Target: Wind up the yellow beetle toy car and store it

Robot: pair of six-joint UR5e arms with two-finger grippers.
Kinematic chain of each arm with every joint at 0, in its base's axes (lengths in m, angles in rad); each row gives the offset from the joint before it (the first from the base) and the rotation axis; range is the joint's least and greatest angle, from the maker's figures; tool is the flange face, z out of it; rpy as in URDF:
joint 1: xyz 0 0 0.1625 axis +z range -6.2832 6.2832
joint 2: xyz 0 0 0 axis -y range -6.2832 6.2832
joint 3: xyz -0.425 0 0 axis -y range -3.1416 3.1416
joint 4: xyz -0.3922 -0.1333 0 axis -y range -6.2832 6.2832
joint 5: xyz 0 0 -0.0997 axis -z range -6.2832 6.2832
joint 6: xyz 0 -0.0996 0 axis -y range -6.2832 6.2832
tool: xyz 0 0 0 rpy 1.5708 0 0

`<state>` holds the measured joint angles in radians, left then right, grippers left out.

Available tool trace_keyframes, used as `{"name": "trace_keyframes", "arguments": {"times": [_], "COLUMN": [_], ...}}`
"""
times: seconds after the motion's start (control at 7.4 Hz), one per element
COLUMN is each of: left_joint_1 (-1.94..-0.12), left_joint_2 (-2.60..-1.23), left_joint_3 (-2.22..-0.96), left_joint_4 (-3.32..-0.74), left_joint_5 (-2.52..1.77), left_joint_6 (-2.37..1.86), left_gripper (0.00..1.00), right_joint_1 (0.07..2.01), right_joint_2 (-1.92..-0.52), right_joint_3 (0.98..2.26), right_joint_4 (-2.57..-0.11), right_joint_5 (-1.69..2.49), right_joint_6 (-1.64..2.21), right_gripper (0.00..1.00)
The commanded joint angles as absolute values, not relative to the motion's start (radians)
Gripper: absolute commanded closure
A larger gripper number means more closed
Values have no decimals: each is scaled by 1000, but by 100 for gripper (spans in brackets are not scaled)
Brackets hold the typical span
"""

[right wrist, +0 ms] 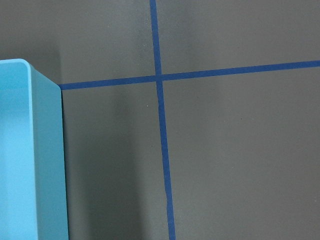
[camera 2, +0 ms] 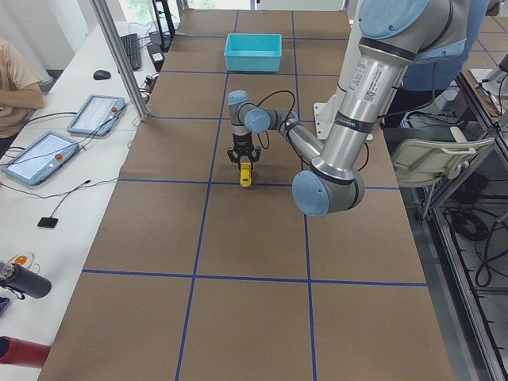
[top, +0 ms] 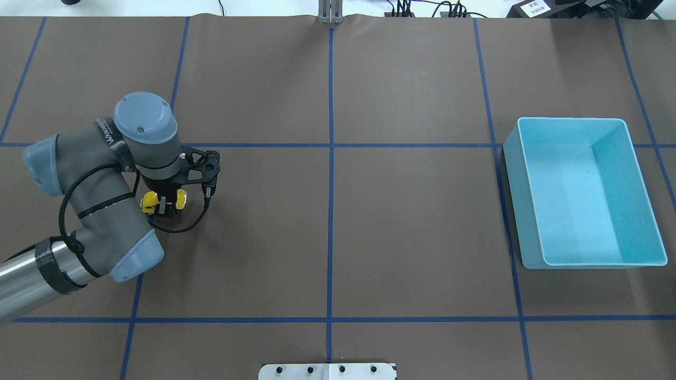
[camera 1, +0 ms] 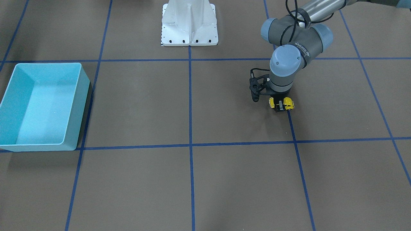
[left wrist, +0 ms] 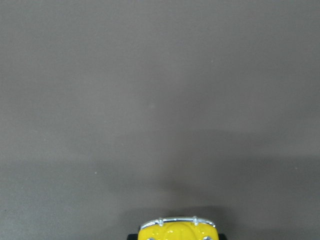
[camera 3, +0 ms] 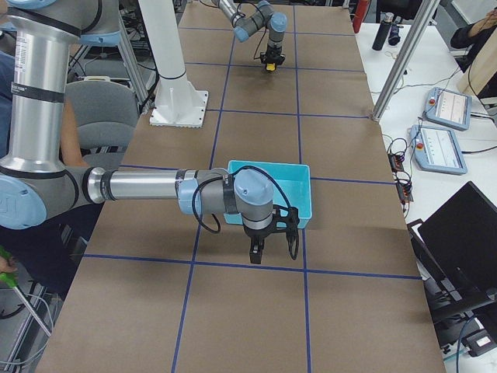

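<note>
The yellow beetle toy car [camera 1: 289, 103] is on the brown table on my left side, and my left gripper [camera 1: 281, 108] points straight down with its fingers closed across the car's middle. The overhead view shows the car [top: 150, 201] under the left wrist, held by the left gripper [top: 164, 206]. The left wrist view shows only the car's glossy end [left wrist: 176, 229] at the bottom edge. The turquoise bin [top: 570, 122] stands empty on the far right side. My right gripper [camera 3: 273, 256] hangs just beside the bin [camera 3: 268, 165]; I cannot tell whether it is open or shut.
Blue tape lines divide the brown table into squares. The white robot base [camera 1: 189, 24] stands at the table's middle edge. The right wrist view shows the bin's wall [right wrist: 45, 150] and a tape crossing. Tablets and operators are beyond the table's edges in the side views.
</note>
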<state>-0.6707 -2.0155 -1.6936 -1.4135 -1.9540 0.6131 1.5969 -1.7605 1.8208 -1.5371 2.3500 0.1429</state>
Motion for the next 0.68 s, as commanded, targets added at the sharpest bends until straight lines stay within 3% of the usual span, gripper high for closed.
{"name": "trace_keyframes", "arguments": {"times": [0.0, 0.54], "left_joint_1": [-670, -670], "left_joint_2": [-2017, -2017], "left_joint_3": [-1692, -1692], "left_joint_4": [-1417, -1420], "left_joint_5": [-1956, -1965], "left_joint_6": [638, 638], "left_gripper": [100, 100], "right_joint_1": [1595, 1595], "right_joint_2": [-1761, -1758], "right_joint_3": [1821, 1816], "right_joint_4": [-1537, -1537], "right_joint_5": [2350, 2350], "right_joint_6": [144, 143], "right_gripper": [0, 0]}}
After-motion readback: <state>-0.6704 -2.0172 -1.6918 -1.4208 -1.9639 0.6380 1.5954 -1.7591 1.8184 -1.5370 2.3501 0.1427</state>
